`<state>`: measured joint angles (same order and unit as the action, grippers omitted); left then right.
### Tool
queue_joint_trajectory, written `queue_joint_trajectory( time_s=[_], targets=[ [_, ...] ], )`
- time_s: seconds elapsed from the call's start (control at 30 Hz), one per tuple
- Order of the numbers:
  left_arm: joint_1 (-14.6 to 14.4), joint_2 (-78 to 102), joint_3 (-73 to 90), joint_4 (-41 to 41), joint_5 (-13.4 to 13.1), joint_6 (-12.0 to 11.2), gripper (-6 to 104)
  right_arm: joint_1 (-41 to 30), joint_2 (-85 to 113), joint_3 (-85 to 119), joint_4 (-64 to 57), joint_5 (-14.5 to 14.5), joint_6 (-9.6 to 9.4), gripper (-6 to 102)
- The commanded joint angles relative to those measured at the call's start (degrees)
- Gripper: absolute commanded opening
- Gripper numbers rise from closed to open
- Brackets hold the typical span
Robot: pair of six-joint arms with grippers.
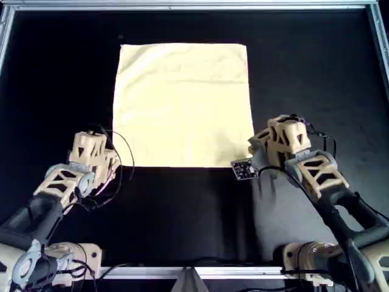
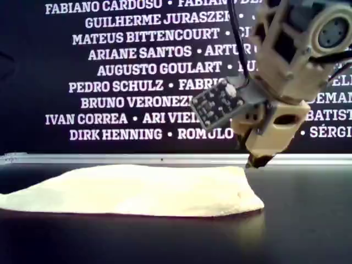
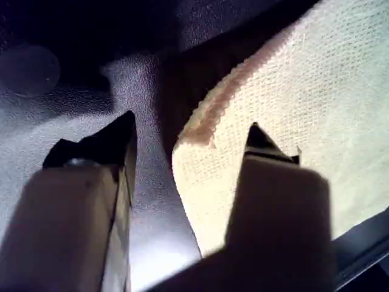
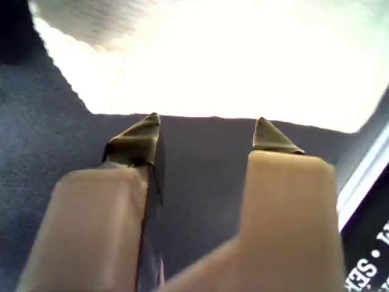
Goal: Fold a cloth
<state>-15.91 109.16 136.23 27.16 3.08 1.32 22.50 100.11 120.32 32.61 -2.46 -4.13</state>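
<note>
The pale yellow cloth point(image 1: 182, 103) lies flat and spread out on the black mat; it also shows in the exterior view point(image 2: 137, 190). My first gripper point(image 1: 108, 159) is at the cloth's near corner on the overhead view's left. In the first wrist view it point(image 3: 191, 125) is open, with the hemmed corner of the cloth point(image 3: 304, 109) between its fingers. My second gripper point(image 1: 258, 152) is at the cloth's near corner on the overhead view's right. It point(image 4: 206, 118) is open and empty, with its tips just short of the cloth's edge point(image 4: 231, 61). In the exterior view it point(image 2: 257, 160) hangs over that corner.
The black mat point(image 1: 182, 213) is bounded by a metal frame rail point(image 1: 182, 6). A dark wall with white printed names point(image 2: 137, 66) stands behind the far rail. A small circuit board point(image 1: 244, 170) sticks out from the second arm's wrist, over the cloth's near edge.
</note>
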Motion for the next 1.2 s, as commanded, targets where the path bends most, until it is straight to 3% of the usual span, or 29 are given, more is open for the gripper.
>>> queue_joint_trajectory(
  time_s=[0.0, 0.5, 1.17],
  targets=[
    [-1.3, 0.4, -3.4, -1.4, -0.4, 0.3, 64, 0.0, 1.7, -2.2, -1.1, -0.2, 0.18, 61],
    [-1.1, -18.8, -14.3, -1.3, -0.6, 0.3, 64, 1.0, -14.4, -5.2, -1.9, -0.3, 0.00, 61],
    [-0.9, -18.9, -13.7, -1.1, -0.7, 0.3, 62, 1.4, -21.2, -12.4, -1.9, -0.3, 0.09, 59]
  ],
)
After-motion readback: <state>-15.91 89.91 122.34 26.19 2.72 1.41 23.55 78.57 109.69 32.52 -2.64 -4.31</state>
